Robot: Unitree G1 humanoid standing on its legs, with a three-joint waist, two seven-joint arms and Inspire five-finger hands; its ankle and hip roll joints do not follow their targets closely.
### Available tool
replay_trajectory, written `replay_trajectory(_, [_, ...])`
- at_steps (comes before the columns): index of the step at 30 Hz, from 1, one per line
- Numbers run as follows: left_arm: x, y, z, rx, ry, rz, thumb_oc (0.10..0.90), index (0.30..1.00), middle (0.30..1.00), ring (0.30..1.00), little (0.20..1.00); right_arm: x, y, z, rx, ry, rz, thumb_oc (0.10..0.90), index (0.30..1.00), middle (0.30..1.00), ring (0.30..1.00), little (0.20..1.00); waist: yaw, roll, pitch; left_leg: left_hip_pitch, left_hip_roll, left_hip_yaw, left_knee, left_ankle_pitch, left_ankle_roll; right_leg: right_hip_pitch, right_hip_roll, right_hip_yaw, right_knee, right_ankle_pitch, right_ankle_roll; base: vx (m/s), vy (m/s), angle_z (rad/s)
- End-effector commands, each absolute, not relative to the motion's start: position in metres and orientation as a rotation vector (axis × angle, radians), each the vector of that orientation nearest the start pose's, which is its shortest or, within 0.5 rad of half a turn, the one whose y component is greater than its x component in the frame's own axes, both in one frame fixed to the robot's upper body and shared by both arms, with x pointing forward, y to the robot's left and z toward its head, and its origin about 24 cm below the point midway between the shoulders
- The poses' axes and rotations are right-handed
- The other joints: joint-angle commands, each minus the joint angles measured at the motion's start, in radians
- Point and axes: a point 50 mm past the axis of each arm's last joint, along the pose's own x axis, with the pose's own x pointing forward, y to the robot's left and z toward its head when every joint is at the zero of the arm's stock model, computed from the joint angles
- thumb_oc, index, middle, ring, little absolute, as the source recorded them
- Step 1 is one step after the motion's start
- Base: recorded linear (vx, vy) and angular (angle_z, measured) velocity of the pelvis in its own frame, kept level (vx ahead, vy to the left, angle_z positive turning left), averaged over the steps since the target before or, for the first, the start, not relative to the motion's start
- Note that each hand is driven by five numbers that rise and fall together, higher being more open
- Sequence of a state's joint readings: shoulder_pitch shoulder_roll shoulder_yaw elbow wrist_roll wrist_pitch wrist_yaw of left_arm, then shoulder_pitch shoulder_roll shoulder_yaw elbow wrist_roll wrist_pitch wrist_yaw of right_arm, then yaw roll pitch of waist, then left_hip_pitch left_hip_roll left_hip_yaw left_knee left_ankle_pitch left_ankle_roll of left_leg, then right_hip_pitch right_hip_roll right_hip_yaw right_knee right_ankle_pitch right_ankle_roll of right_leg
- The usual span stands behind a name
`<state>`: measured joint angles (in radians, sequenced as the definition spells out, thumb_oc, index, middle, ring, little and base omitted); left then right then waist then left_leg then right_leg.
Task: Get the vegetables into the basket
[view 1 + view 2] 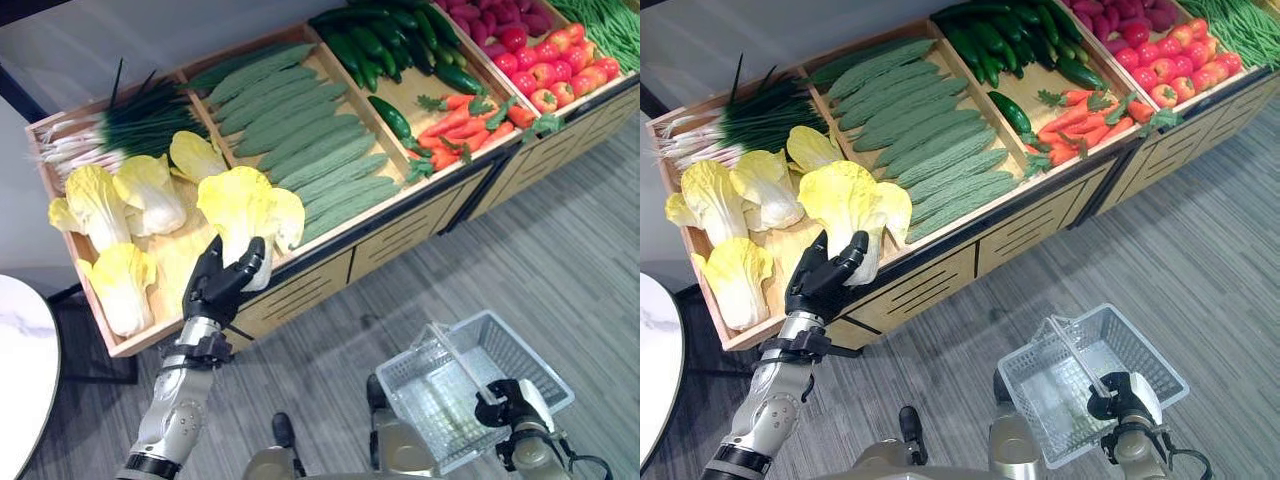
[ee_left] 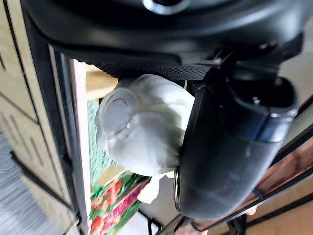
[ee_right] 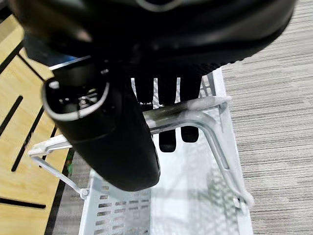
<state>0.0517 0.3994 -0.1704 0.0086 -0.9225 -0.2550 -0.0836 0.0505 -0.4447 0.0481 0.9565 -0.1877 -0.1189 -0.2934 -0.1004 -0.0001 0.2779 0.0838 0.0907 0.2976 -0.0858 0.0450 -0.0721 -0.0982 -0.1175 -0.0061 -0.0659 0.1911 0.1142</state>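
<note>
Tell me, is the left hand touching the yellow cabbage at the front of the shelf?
Touching. In the left wrist view the left hand is curled round the white stem of the cabbage; the left eye view shows its fingers wrapped on it.

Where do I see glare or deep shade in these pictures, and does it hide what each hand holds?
Left eye view: even light, and the left hand plainly clasps a napa cabbage. Left wrist view: the cabbage's white stalk is brightly lit beside the dark hand. Right wrist view: glints on the basket handle, gripped by the right hand; slotted shadows lie inside the basket.
</note>
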Motion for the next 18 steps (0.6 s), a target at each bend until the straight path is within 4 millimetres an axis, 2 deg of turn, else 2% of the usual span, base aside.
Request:
replay_trajectory(1, [0.257,0.197,0.105,-0.455,-0.376,-0.209,0.400,0.300,0.300,0.300,0.300,0.149,-0.318,-0.087,-0.671,0.697,-0.401,0.400,0.300,0.300,0.300,0.300,-0.012,-0.098,-0.044,-0.015,0.013,-0.060,0.120,-0.105,-0.015,-0.005,-0.140,0.035,0.110,-0.012,0.148,-0.06,0.191,-0.17])
replay_trajectory(4, [0.263,0.196,0.111,-0.417,-0.395,-0.206,0.400,0.300,0.300,0.300,0.300,0.149,-0.312,-0.087,-0.645,0.677,-0.398,0.400,0.300,0.300,0.300,0.300,-0.031,-0.095,-0.039,-0.017,-0.005,-0.034,0.090,-0.098,-0.003,-0.048,-0.153,0.057,0.085,0.081,0.148,-0.13,0.167,-0.21])
replay_trajectory(5, [0.264,0.199,0.111,-0.387,-0.391,-0.195,0.400,0.300,0.300,0.300,0.300,0.151,-0.308,-0.087,-0.641,0.668,-0.386,0.400,0.300,0.300,0.300,0.300,-0.025,-0.091,-0.037,-0.022,-0.005,-0.001,0.083,-0.092,0.006,-0.073,-0.166,-0.010,0.093,0.063,0.148,-0.18,0.200,-0.56])
replay_trajectory(7, [0.266,0.201,0.110,-0.369,-0.384,-0.175,0.400,0.300,0.300,0.300,0.300,0.153,-0.307,-0.087,-0.652,0.664,-0.376,0.400,0.300,0.300,0.300,0.300,-0.014,-0.082,-0.026,-0.018,-0.003,0.043,0.069,-0.088,0.014,-0.059,-0.178,-0.122,0.150,-0.009,0.148,-0.18,0.207,-0.81])
replay_trajectory(8, [0.266,0.205,0.110,-0.359,-0.383,-0.151,0.400,0.300,0.300,0.300,0.300,0.155,-0.307,-0.086,-0.665,0.657,-0.368,0.400,0.300,0.300,0.300,0.300,-0.004,-0.077,-0.021,-0.020,-0.002,0.070,0.066,-0.080,0.021,-0.051,-0.181,-0.185,0.208,-0.049,0.132,-0.20,0.211,-1.09])
replay_trajectory(9, [0.264,0.209,0.110,-0.360,-0.383,-0.127,0.400,0.300,0.300,0.300,0.300,0.157,-0.305,-0.085,-0.668,0.648,-0.359,0.400,0.300,0.300,0.300,0.300,0.004,-0.073,-0.020,-0.026,-0.002,0.097,0.062,-0.074,0.032,-0.048,-0.179,-0.220,0.295,-0.087,0.117,-0.09,0.177,-1.16])
replay_trajectory(10, [0.263,0.210,0.108,-0.360,-0.380,-0.121,0.400,0.300,0.300,0.300,0.300,0.157,-0.305,-0.085,-0.674,0.645,-0.352,0.400,0.300,0.300,0.300,0.300,0.004,-0.071,-0.026,-0.015,-0.003,0.097,0.052,-0.090,0.026,-0.032,-0.170,-0.212,0.307,-0.128,0.123,-0.06,0.119,-0.56])
replay_trajectory(13, [0.261,0.214,0.107,-0.351,-0.380,-0.096,0.400,0.300,0.300,0.300,0.300,0.158,-0.305,-0.084,-0.677,0.635,-0.349,0.400,0.300,0.300,0.300,0.300,0.012,-0.076,-0.031,-0.016,0.001,0.128,0.059,-0.087,0.028,-0.022,-0.157,-0.214,0.355,-0.163,0.118,-0.03,0.005,-0.62])
replay_trajectory(15, [0.261,0.214,0.108,-0.342,-0.387,-0.093,0.400,0.300,0.300,0.300,0.300,0.159,-0.305,-0.083,-0.679,0.635,-0.347,0.400,0.300,0.300,0.300,0.300,0.018,-0.089,-0.041,-0.013,0.002,0.149,0.069,-0.088,0.019,0.025,-0.144,-0.218,0.279,-0.165,0.119,0.01,-0.096,-0.38])
replay_trajectory(18, [0.258,0.212,0.106,-0.344,-0.378,-0.104,0.400,0.300,0.300,0.300,0.300,0.152,-0.309,-0.085,-0.669,0.652,-0.367,0.400,0.300,0.300,0.300,0.300,0.014,-0.089,-0.055,0.003,0.017,0.167,0.073,-0.077,0.003,0.063,-0.107,-0.215,0.194,-0.192,0.105,0.04,-0.152,-0.40])
